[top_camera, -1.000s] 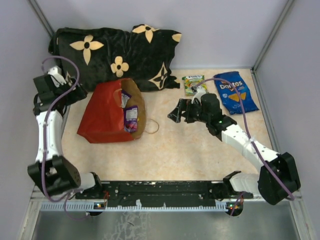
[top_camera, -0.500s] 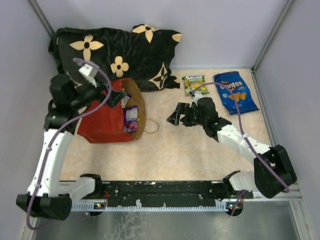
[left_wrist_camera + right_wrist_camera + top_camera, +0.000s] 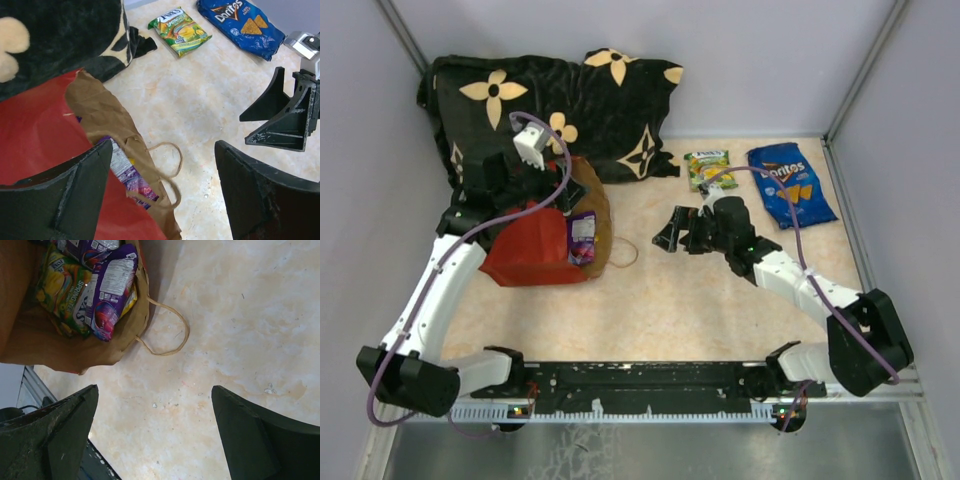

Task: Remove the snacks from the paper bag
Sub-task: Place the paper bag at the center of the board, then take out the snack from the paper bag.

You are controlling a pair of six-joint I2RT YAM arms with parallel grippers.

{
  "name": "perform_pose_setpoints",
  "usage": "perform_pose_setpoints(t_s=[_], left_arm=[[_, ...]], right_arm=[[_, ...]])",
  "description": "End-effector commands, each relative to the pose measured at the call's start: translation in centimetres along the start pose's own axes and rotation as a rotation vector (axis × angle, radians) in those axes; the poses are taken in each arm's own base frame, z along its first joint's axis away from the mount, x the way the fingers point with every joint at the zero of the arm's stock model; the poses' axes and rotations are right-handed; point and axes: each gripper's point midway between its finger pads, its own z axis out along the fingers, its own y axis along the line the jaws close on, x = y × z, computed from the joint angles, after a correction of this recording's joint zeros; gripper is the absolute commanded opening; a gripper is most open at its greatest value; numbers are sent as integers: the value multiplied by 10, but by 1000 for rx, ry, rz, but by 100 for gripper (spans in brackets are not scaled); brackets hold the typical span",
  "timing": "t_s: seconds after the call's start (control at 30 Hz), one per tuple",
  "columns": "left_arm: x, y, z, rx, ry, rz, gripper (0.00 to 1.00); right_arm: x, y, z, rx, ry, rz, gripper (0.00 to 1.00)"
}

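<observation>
The paper bag [image 3: 525, 245] lies on its side at the left of the table [image 3: 720, 300], its mouth turned toward the middle and a cord handle [image 3: 623, 253] spilling out onto the surface. It isn't empty. A purple pouch [image 3: 112, 285] sits right at the lip, with a green and yellow packet [image 3: 62, 287] tucked beside it deeper in, and there may be more underneath that I can't make out.

Two snacks are already out, a green pouch [image 3: 707, 168] and the blue Doritos bag [image 3: 788, 183], lying flat near the far right corner and just apart from each other. So I'd call the job partly done.

The left gripper [image 3: 162, 150] hovers over the bag's mouth with its jaws spread wide and nothing between them. The right gripper [image 3: 675, 228] hangs near the mouth on the open side, also spread and empty.

The black flowered pillow [image 3: 550, 90] crowds the bag's far edge, and the left wall is close. The free room is the bare tabletop to the right of the mouth and toward the arms' bases.
</observation>
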Motion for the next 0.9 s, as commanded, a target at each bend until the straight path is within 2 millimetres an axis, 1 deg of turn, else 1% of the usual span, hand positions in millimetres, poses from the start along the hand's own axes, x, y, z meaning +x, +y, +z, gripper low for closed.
perform_pose_setpoints(t_s=[0.0,0.07,0.1,0.13,0.17,0.2,0.23,0.27,0.37,0.47,0.57,0.6,0.63,0.7,0.8,0.83,0.87], left_arm=[[9,-3,20,-22,41,-4,87],[15,-5,28,-25,74,-14,87],[14,-4,30,-38,85,-15,84],[14,-3,31,-56,100,-15,75],[13,-1,30,-72,115,-14,64],[11,2,28,-94,124,-8,35],[10,6,24,-124,137,-6,11],[6,11,19,-160,136,3,1],[5,17,3,-216,168,30,0],[15,12,-14,-211,195,49,0],[23,-3,-25,-154,182,40,0],[23,-10,-26,-120,170,37,0],[23,-16,-28,-90,164,33,0],[24,-23,-30,-61,162,28,0],[30,-22,-34,-63,182,37,0],[32,-21,-35,-70,188,41,0],[35,-19,-35,-75,196,44,0]], right_arm=[[-11,12,-2,-38,-46,-26,96],[-13,13,-2,-37,-50,-22,96],[-15,14,-1,-38,-56,-15,96],[-17,15,0,-42,-65,-4,96],[-22,19,2,-56,-82,13,96],[-28,24,5,-77,-102,27,96],[-35,32,9,-110,-120,37,95],[-38,38,17,-128,-122,48,95],[-44,61,39,-174,-123,50,93],[-42,91,58,-239,-117,101,92],[-27,111,80,-285,-96,245,89],[-21,113,90,-281,-89,280,88],[-12,111,102,-265,-78,306,86],[-3,108,123,-241,-63,340,82],[9,106,150,-232,-33,362,77],[17,101,161,-216,-17,370,76],[20,100,168,-207,-11,374,75]])
